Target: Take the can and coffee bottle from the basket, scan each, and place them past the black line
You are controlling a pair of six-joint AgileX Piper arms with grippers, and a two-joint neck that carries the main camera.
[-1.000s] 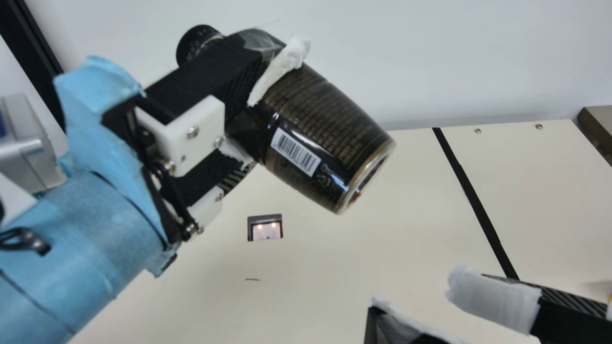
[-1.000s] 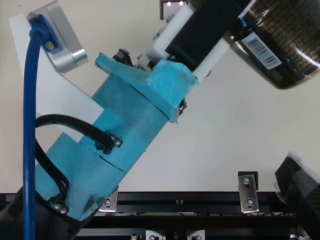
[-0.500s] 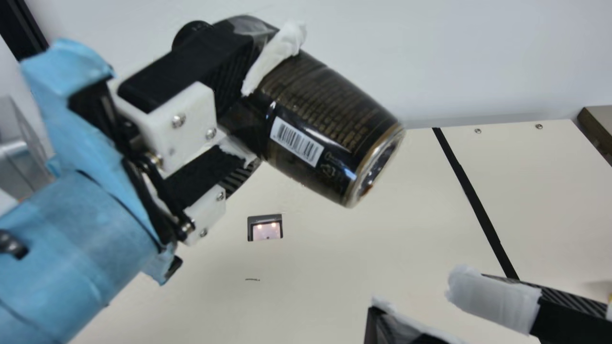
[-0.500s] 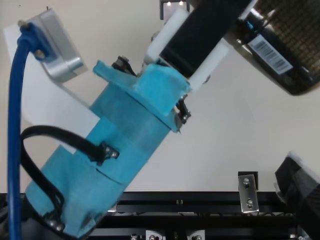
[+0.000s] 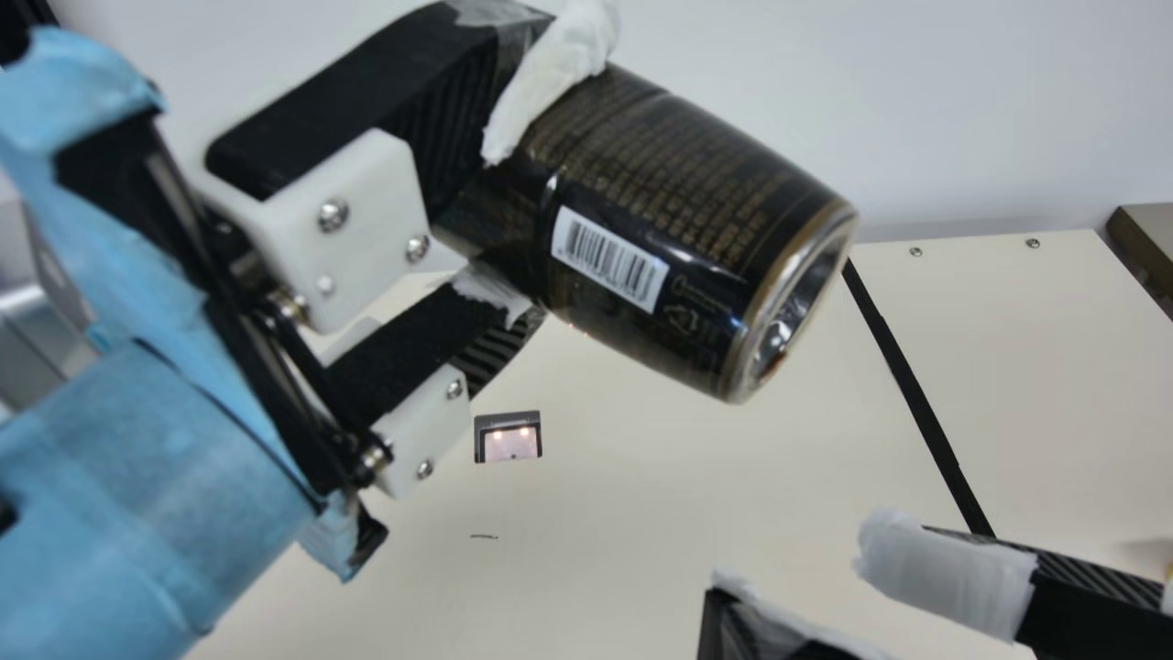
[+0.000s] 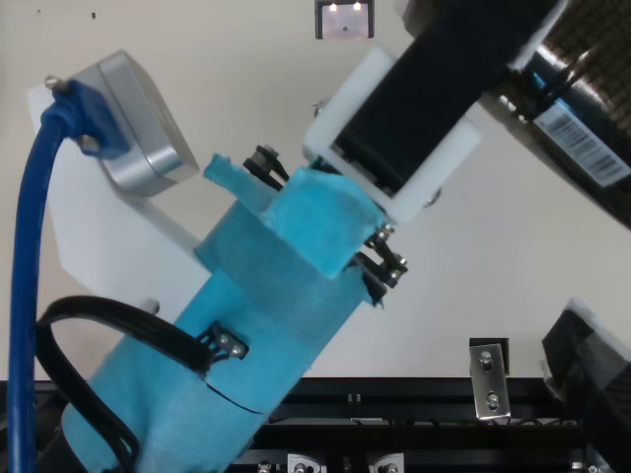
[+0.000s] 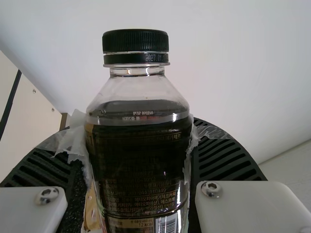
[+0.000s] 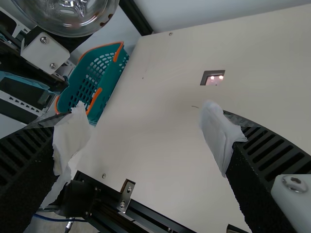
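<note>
The coffee bottle (image 5: 678, 229) is up in the air in the upper middle of the main view, out of the basket (image 8: 111, 80), so the lift is 1 part of its job done. Whether its scan has registered I cannot tell; its placing is left to do, as it is not past the black line (image 5: 916, 403). The can's progress I cannot judge from these pictures. The bottle's long axis slants from upper left to lower right of the main view, its base (image 5: 793, 302) aimed at the lower right and its cap (image 7: 136, 41) end at the upper left, so it lies tipped well over. The barcode (image 5: 610, 259) faces the neck camera; if the scan is pending, that side probably needs turning to the scanner window (image 5: 509, 437), which sits a little below and left of the frame's middle. Around the bottle, the left gripper (image 5: 522, 183) is clamped, its 2 fingers pressing opposite sides, coming in from the left of the frame. Farther out, at the lower right of the frame, the right gripper (image 5: 806, 573) is released, its 2 white-wrapped fingertips spread apart with nothing between them, over the cream table (image 5: 641, 495).
</note>
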